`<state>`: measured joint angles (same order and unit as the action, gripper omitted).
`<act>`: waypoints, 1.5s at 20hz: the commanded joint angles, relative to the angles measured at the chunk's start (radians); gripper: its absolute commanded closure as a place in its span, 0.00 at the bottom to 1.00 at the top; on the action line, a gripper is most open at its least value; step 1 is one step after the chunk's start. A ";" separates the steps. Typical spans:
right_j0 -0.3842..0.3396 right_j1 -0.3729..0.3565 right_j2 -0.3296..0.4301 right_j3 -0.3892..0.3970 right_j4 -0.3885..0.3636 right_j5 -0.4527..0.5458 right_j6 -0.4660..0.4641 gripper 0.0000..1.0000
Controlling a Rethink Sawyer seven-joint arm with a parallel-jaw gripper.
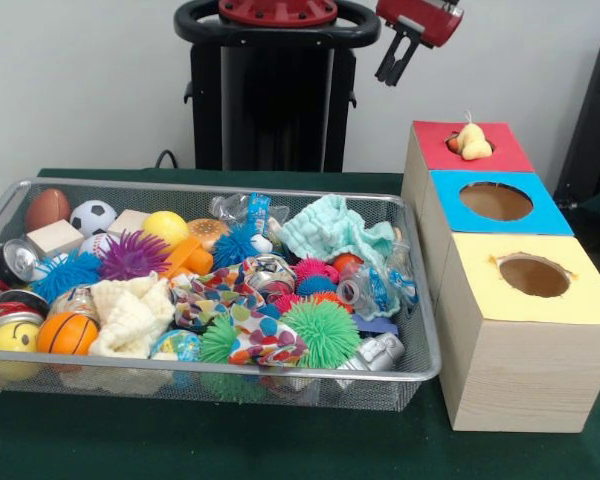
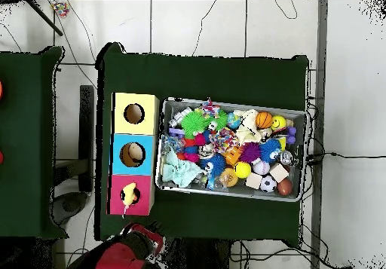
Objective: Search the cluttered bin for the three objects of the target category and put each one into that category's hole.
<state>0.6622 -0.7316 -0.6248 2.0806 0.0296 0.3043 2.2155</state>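
Look at the tool first: it hangs high above the far side of the desk, close to the robot's pedestal, with nothing between its two dark fingers, which stand a little apart and point down at a slant. It sits near the red-topped box but well above it, touching nothing.

You find the wire-mesh basket taking up most of the desk's middle, its long side running along the near edge in the front view. Beside it, toward the desk's end, stand three pale wooden boxes in a row, touching one another: the red-topped one nearest the robot, the blue-topped box in the middle, the yellow-topped box farthest from the robot. Each has a round hole in its top.

The yellow duck lies on the red top, resting in or across that box's hole; something reddish shows just beside it in the opening, too small to name. In the overhead view you see the duck at the same spot.

The basket is crowded: a smooth orange basketball near its corner, a green spiky ball, a purple spiky ball, a soccer ball, a pale green cloth and a cream cloth. You cannot pick out a tiger or a teddy bear among the clutter.
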 commanded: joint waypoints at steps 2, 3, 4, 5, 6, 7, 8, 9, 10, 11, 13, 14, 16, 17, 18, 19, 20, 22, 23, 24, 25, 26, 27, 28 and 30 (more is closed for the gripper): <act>0.014 0.001 0.004 -0.072 -0.036 0.132 0.085 1.00; 0.021 0.005 0.000 -0.076 -0.034 0.140 0.090 1.00; 0.025 0.008 -0.002 -0.081 -0.032 0.146 0.094 1.00; 0.029 0.011 -0.003 -0.084 -0.029 0.149 0.098 1.00; 0.031 0.015 -0.004 -0.089 -0.026 0.151 0.101 1.00; 0.035 0.017 -0.004 -0.091 -0.023 0.148 0.107 1.00; 0.035 0.017 0.000 -0.093 -0.019 0.146 0.109 1.00; 0.035 0.016 0.005 -0.094 -0.017 0.146 0.109 1.00; 0.038 0.017 0.007 -0.097 -0.014 0.152 0.110 1.00; 0.042 0.018 0.010 -0.100 -0.012 0.158 0.111 1.00; 0.059 0.028 0.004 -0.109 -0.009 0.177 0.120 1.00; 0.069 0.036 -0.002 -0.116 -0.008 0.187 0.126 1.00; 0.090 0.049 -0.011 -0.123 -0.004 0.199 0.140 1.00; 0.095 0.056 -0.010 -0.130 0.002 0.202 0.145 1.00; 0.092 0.055 -0.002 -0.129 0.007 0.197 0.146 1.00; 0.081 0.051 0.013 -0.130 0.014 0.191 0.142 1.00; 0.074 0.047 0.027 -0.128 0.019 0.185 0.139 1.00; 0.067 0.041 0.046 -0.122 0.025 0.174 0.136 1.00; 0.064 0.038 0.055 -0.119 0.027 0.169 0.134 1.00; 0.062 0.036 0.060 -0.117 0.028 0.169 0.133 1.00; 0.066 0.035 0.063 -0.115 0.028 0.168 0.135 1.00; 0.072 0.038 0.060 -0.116 0.027 0.171 0.137 1.00; 0.081 0.039 0.058 -0.114 0.027 0.171 0.143 1.00; 0.089 0.046 0.053 -0.121 0.025 0.181 0.146 1.00; 0.104 0.060 0.045 -0.132 0.024 0.191 0.154 1.00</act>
<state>0.7594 -0.7189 -0.6597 2.0321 0.0294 0.3851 2.2155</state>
